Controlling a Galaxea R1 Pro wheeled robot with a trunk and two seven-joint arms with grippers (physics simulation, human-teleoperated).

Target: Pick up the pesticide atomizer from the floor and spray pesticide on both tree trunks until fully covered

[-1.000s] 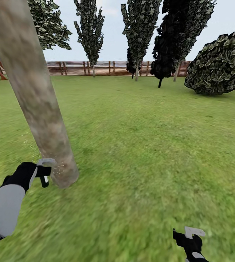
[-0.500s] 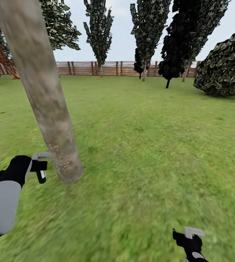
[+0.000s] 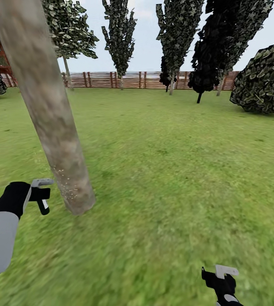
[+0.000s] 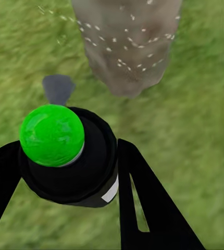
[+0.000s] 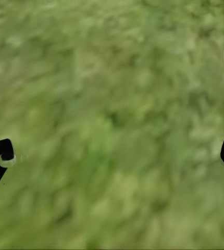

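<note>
Atomizer (image 4: pixel 65 156) gripped in left pincer (image 4: pixel 65 172).

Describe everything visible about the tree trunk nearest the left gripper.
The tree trunk is a thick, smooth, pale grey-beige column with darker mottled blotches. In the head view it leans across the picture and meets the lawn at a narrower base. Its crown is out of frame. Small pale specks dot its lower part, clearest in the left wrist view. The left gripper, holding the green-capped atomizer, sits close beside the base without touching it.
</note>
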